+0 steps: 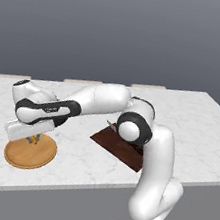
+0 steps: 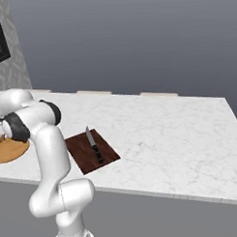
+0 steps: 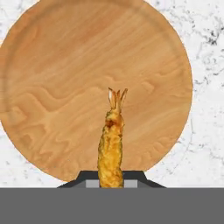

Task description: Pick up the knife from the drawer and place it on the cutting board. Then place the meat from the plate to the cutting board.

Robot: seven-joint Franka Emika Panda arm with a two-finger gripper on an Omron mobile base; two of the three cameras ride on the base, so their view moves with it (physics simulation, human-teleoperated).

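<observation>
My gripper (image 1: 34, 140) hangs over the round tan plate (image 1: 29, 153), shut on the meat (image 3: 110, 146). The meat is an orange-yellow fried piece with a forked tail, and it sticks out from between the dark fingertips (image 3: 81, 178) across the plate (image 3: 65, 87). I cannot tell whether the meat still touches the plate. To the right on the counter lies the dark brown cutting board (image 2: 88, 158). The knife (image 2: 94, 147) rests on it, silver blade pointing away and black handle toward me. The arm hides part of the board (image 1: 121, 148). The drawer is out of view.
A white marble counter (image 2: 179, 133) stretches right of the board, its front edge close to the base. The plate (image 2: 10, 149) sits at the counter's left end. My own elbow (image 1: 134, 128) stands left of the board.
</observation>
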